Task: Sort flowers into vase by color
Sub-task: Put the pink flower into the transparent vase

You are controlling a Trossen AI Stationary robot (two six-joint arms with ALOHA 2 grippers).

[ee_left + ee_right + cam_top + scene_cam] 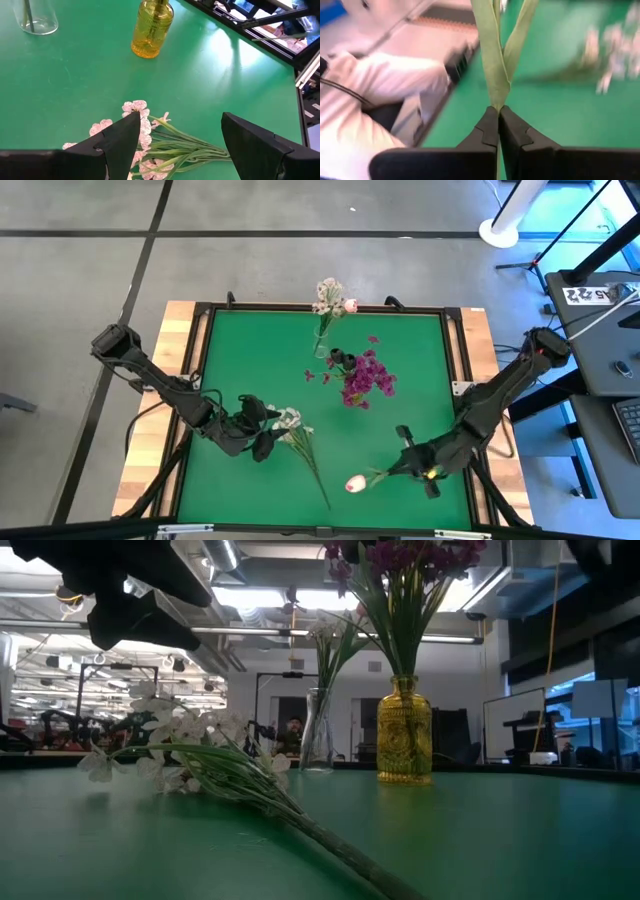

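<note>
Your right gripper (pixel 405 467) is clenched on the green stem of the pale pink tulip (pixel 356 482), whose bud is near the table's (pixel 420 370) front edge. Your left gripper (pixel 268 432) hangs spread wide over the white spray (pixel 292 423) lying flat on the green surface. The magenta flowers (pixel 368 375) stand in the yellow vase (pixel 404 743), with the clear vase (pixel 317 732) just beside it.

Your right hand (pixel 498 116) is clamped tight, its two dark fingers (pixel 485 131) pressed together, the arm raised and stretched forward. Your left hand (pixel 180 135) hangs wide open, fingers (pixel 122 137) spread, wrist angled downward.
</note>
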